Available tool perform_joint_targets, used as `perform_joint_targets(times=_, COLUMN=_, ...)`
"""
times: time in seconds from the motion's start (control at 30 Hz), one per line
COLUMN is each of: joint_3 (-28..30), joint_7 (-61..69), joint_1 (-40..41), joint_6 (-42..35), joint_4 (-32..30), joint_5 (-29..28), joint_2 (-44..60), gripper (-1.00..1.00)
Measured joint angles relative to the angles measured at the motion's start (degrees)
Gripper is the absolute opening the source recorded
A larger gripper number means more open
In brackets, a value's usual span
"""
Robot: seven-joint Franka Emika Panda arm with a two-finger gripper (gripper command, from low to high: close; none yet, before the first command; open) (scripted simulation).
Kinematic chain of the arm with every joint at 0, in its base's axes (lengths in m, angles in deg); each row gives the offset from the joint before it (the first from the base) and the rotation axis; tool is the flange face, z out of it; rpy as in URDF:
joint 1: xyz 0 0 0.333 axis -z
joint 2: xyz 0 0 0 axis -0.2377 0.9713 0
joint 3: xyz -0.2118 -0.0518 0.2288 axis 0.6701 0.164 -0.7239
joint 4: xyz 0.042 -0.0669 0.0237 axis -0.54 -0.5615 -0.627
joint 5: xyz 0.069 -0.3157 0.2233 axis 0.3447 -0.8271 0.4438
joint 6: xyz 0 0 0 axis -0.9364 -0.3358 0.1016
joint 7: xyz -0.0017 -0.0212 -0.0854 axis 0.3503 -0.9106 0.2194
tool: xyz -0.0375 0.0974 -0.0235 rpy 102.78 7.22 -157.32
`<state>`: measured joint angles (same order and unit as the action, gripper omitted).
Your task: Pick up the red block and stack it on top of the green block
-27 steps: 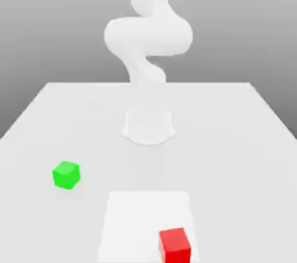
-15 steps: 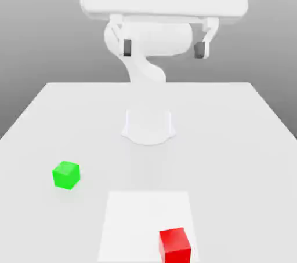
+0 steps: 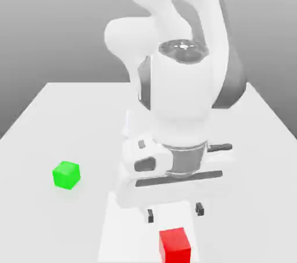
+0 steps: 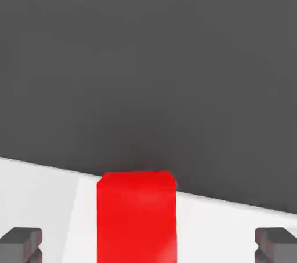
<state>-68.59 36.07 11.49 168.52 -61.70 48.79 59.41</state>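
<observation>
Exterior view: my gripper (image 3: pixel 175 212) stands wide, seemingly just above the red block (image 3: pixel 174 246); green block (image 3: pixel 66 175) well apart from red.

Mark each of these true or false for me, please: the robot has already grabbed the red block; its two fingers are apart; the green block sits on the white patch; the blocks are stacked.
The robot has already grabbed the red block. False: nothing is in its gripper.
Its two fingers are apart. True: they are spread wide open.
The green block sits on the white patch. False: it stands off to the exterior view's left of it.
The blocks are stacked. False: they stand separately.
</observation>
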Motion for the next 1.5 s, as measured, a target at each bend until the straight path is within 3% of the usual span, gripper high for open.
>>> perform_joint_targets(times=0.1, joint_3=0.57, joint_7=-0.48, joint_1=-0.46, joint_6=5.03, joint_4=0.86, joint_5=-0.73, joint_2=6.22, gripper=0.0)
perform_joint_targets(times=0.13, joint_3=0.72, joint_7=-0.59, joint_1=-0.59, joint_6=6.07, joint_4=1.05, joint_5=-0.88, joint_2=7.47, gripper=-1.0)
perform_joint_targets(times=0.33, joint_3=0.77, joint_7=-0.7, joint_1=-0.63, joint_6=6.58, joint_4=1.14, joint_5=-1.0, joint_2=8.09, gripper=-1.0)
perform_joint_targets(times=0.53, joint_3=0.77, joint_7=-0.69, joint_1=0.52, joint_6=-0.97, joint_4=-1.1, joint_5=-0.05, joint_2=-1.69, gripper=-1.0)
perform_joint_targets(times=0.67, joint_3=7.63, joint_7=-8.44, joint_1=5.68, joint_6=-1.93, joint_4=-8.2, joint_5=-2.44, joint_2=-9.86, gripper=-1.0)
perform_joint_targets(times=0.77, joint_3=11.98, joint_7=-15.54, joint_1=14.52, joint_6=-2.03, joint_4=-14.27, joint_5=-4.96, joint_2=-16.13, gripper=-1.0)
perform_joint_targets(times=1.0, joint_3=18.55, joint_7=-29.24, joint_1=28.47, joint_6=-1.45, joint_4=-28.11, joint_5=-7.12, joint_2=-29.55, gripper=-1.0)
perform_joint_targets(times=1.13, joint_3=20.09, joint_7=-28.66, joint_1=28.47, joint_6=4.87, joint_4=-29.34, joint_5=-4.31, joint_2=-24.43, gripper=-1.0)
perform_joint_targets(times=1.27, joint_3=20.11, joint_7=-24.24, joint_1=26.83, joint_6=12.59, joint_4=-29.19, joint_5=2.22, joint_2=-16.32, gripper=-1.0)
perform_joint_targets(times=1.3, joint_3=19.51, joint_7=-23.46, joint_1=27.0, joint_6=13.63, joint_4=-29.16, joint_5=3.39, joint_2=-15.18, gripper=1.0)
perform_joint_targets(times=1.5, joint_3=19.54, joint_7=-22.95, joint_1=26.35, joint_6=14.16, joint_4=-29.15, joint_5=4.1, joint_2=-14.61, gripper=1.0)
